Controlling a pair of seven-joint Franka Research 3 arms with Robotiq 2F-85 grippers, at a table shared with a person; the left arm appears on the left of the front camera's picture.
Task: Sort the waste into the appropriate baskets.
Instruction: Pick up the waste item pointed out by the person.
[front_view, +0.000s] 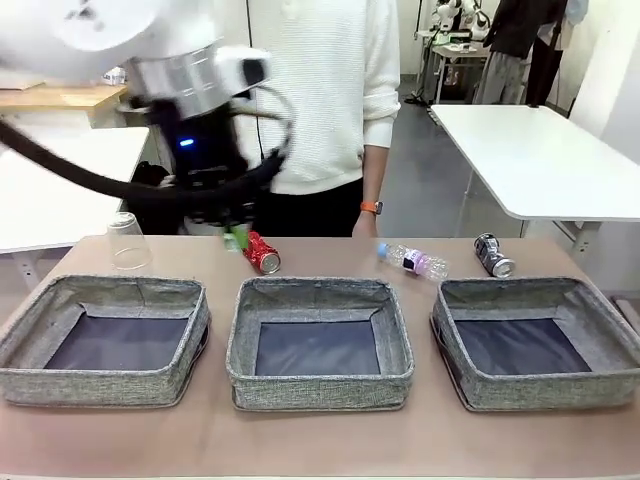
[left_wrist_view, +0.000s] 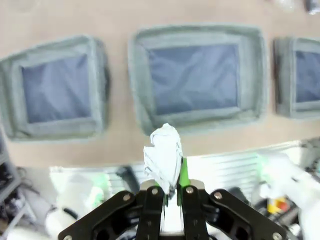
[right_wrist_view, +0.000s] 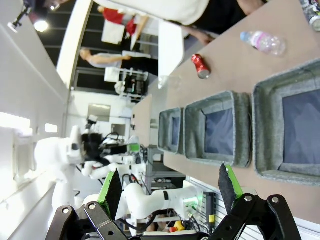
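Where left end effector (left_wrist_view: 171, 193) pinches, paper wad (left_wrist_view: 164, 152) protrudes.

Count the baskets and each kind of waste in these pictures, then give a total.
baskets: 3
cans: 2, a red can and a dark can
bottle: 1
plastic cup: 1
paper wad: 1
Total: 8
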